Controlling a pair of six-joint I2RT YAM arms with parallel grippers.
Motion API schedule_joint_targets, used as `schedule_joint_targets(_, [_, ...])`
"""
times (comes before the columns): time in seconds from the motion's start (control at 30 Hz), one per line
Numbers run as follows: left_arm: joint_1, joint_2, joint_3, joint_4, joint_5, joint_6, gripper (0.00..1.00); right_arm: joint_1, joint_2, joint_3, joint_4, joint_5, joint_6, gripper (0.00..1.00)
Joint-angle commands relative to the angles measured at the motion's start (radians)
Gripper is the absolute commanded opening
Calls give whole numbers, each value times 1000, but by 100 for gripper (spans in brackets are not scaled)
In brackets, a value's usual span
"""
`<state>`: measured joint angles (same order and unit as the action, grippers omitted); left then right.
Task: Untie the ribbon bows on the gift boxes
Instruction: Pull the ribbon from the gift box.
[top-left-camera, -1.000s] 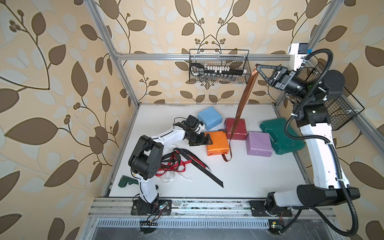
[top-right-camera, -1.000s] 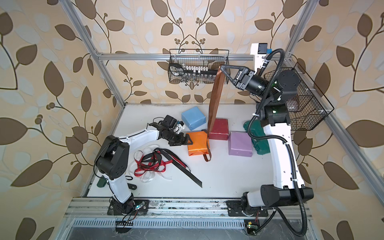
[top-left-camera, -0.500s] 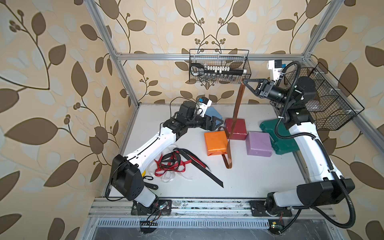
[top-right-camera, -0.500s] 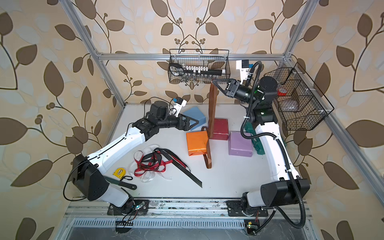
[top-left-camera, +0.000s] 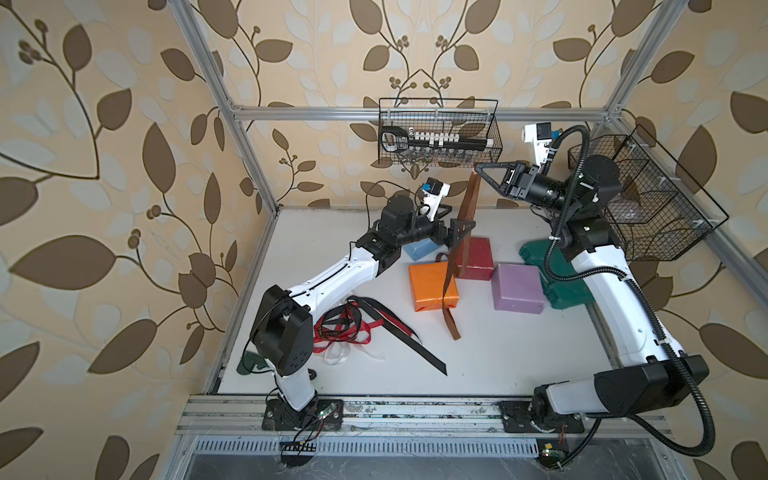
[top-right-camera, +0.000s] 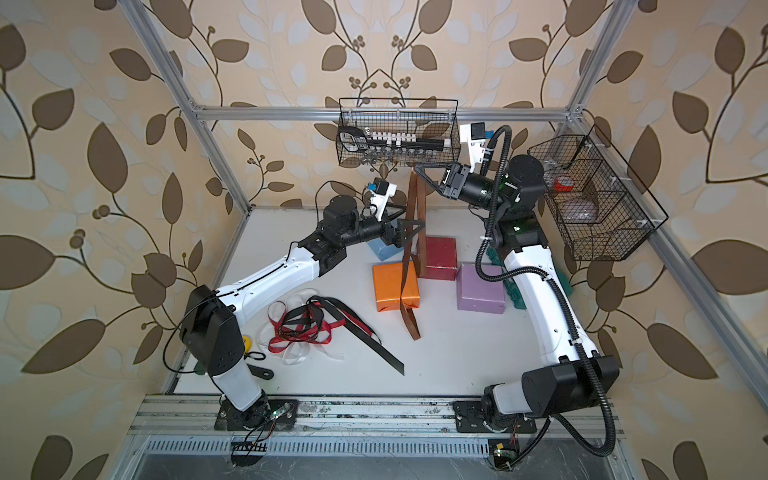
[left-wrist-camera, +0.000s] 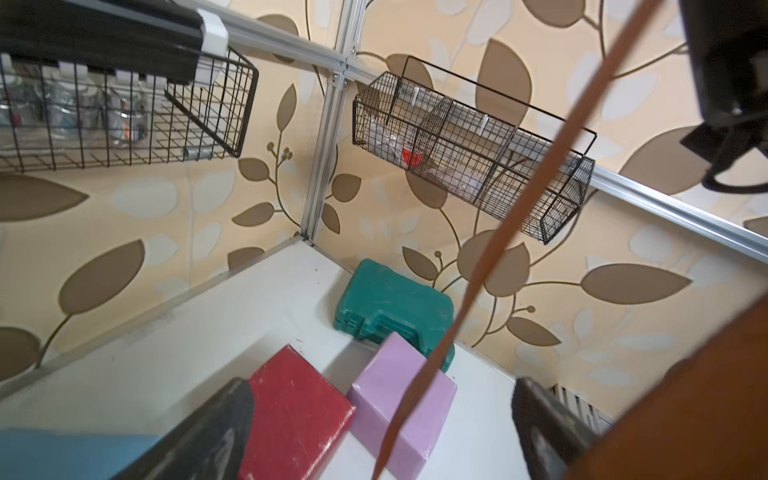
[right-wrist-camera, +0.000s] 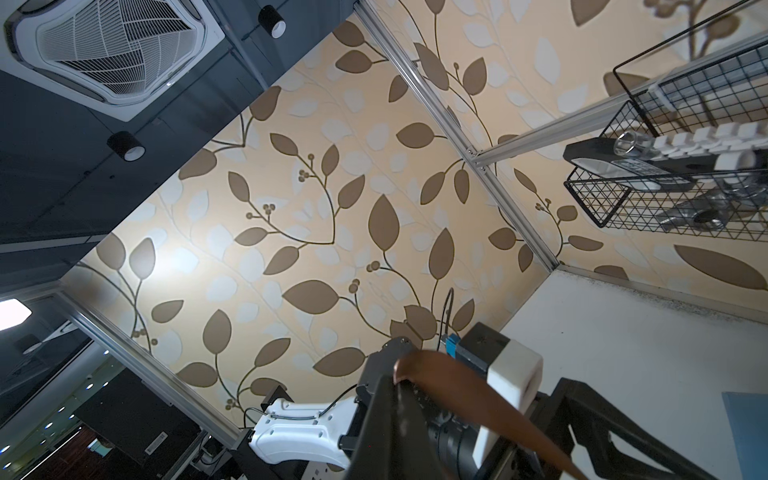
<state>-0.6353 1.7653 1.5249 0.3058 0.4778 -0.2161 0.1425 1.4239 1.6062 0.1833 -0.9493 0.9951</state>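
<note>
Had the brown ribbon clamped in the right gripper, upper middle; hung near-vertical down to the orange box, right at the wide-open left gripper mid-frame.

Your left arm stretches toward one o'clock, left gripper spread wide; your right arm rears high, right gripper pinched shut, pointing toward nine o'clock.

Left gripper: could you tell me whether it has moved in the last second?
Yes. From the left edge of the orange box, the left gripper has swung toward the back wall, now open at the brown ribbon.
</note>
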Motion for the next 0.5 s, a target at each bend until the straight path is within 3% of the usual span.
schedule_joint_targets(0.0, [-2,70,108,126,14,-22,99,6,-39,-12,31,6,7,0])
schedule_joint_targets(0.1, [-10,130,175,171,106,-85,99,5,-38,-7,5,-1,-5,0])
schedule_joint_targets(0.17, [-20,139,193,136,101,-79,99,-1,-35,-9,-5,-5,-3,0])
schedule_joint_targets(0.2, [-19,137,195,116,113,-73,90,-8,-37,-12,-7,-6,-3,0])
schedule_joint_targets(0.23, [-14,132,191,92,126,-65,73,-19,-41,-17,-5,-5,0,0])
schedule_joint_targets(0.3, [-1,108,172,43,154,-59,36,-41,-58,-32,-5,2,0,0])
schedule_joint_targets(0.33, [10,88,152,8,160,-51,8,-55,-68,-43,-6,7,0,0])
schedule_joint_targets(0.37, [20,59,124,-31,156,-37,0,-70,-81,-55,-5,12,1,0])
schedule_joint_targets(0.47, [36,-45,19,-121,117,39,0,-107,-115,-96,-5,31,-8,0])
